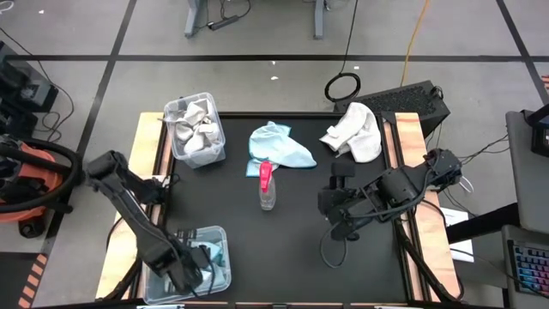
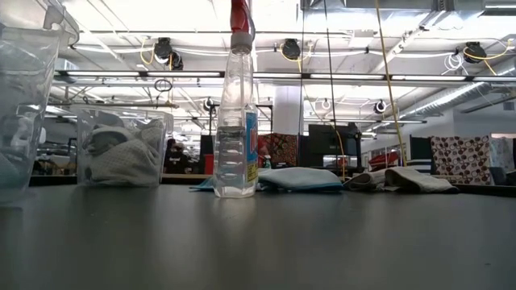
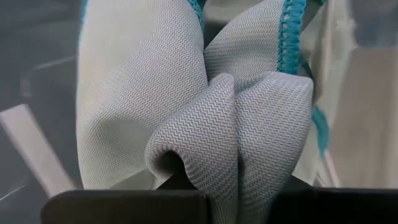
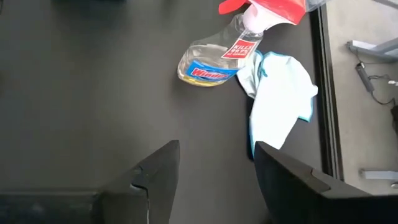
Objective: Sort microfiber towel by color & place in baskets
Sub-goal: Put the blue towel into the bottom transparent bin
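Note:
My left gripper [image 1: 196, 266] is down inside the near-left clear basket [image 1: 214, 233], shut on a light blue microfiber towel [image 3: 186, 93] with a teal stitched edge. The far-left basket [image 1: 197, 129] holds white towels. A second light blue towel [image 1: 281, 148] lies flat on the table's far middle, also in the right wrist view [image 4: 277, 106]. A white towel [image 1: 353, 133] lies at the far right, partly over the table's edge. My right gripper [image 4: 217, 168] hovers open over the table right of centre, touching nothing. My left gripper holds the light blue towel by a bunched fold [image 3: 186, 168] of several layers gathered right at its fingers. The dark fingers show at the bottom of the left wrist view. The towel stands up in front of the wrist camera, inside the basket; its stitched edge [image 3: 291, 37] is farther out.
A clear spray bottle with a red-pink top [image 1: 268, 184] stands mid-table, just near of the blue towel [image 2: 298, 179]. The basket's clear wall [image 3: 348, 93] is close around my left gripper. The dark tabletop between the bottle and the near edge [image 2: 322, 242] is bare.

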`<state>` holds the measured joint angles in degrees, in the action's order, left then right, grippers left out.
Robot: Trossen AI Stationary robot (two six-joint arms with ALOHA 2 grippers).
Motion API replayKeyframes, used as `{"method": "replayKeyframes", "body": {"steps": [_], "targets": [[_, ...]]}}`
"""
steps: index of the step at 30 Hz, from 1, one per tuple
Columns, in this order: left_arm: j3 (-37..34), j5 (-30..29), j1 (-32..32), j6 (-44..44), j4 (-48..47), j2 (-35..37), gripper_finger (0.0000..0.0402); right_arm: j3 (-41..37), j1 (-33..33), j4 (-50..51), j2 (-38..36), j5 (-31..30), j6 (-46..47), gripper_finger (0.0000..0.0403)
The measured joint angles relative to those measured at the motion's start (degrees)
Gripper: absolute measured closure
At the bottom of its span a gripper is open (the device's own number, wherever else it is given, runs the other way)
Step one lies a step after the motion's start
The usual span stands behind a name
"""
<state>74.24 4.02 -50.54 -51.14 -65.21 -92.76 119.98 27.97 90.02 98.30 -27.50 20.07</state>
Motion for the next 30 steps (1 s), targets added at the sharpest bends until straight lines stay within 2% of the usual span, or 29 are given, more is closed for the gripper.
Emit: {"method": "replayKeyframes", "body": {"steps": [5, 8, 16, 20, 23, 30], "targets": [[0.00, 0.50, -0.13, -1.11, 0.35, -3.70, 0.0362, 0.00, -0.24, -0.01, 0.00, -0.99, -1.35, 0.0205], [0.00, 0.51, -0.32, -1.13, 0.28, -4.89, 0.0347, 0.00, -0.56, 0.00, 0.00, -1.03, -1.64, 0.0205], [0.00, 0.49, -0.61, -2.57, 0.34, -5.41, 0.0244, 0.00, -0.56, 0.00, 0.01, -1.29, -1.90, 0.0205], [0.43, 1.97, -0.61, -2.59, -0.09, -4.26, 0.0194, 0.00, -0.55, 0.00, 0.02, -2.68, -1.90, 0.0205], [1.75, 2.18, -0.61, -2.59, -0.17, -2.35, 0.0173, 0.00, -0.86, 0.00, 0.02, -2.81, -2.32, 0.0205], [4.79, 1.96, -0.61, -4.12, -1.42, 3.43, 0.0164, 0.00, -2.60, 0.00, 0.04, -2.81, -3.53, 0.0205]]}}
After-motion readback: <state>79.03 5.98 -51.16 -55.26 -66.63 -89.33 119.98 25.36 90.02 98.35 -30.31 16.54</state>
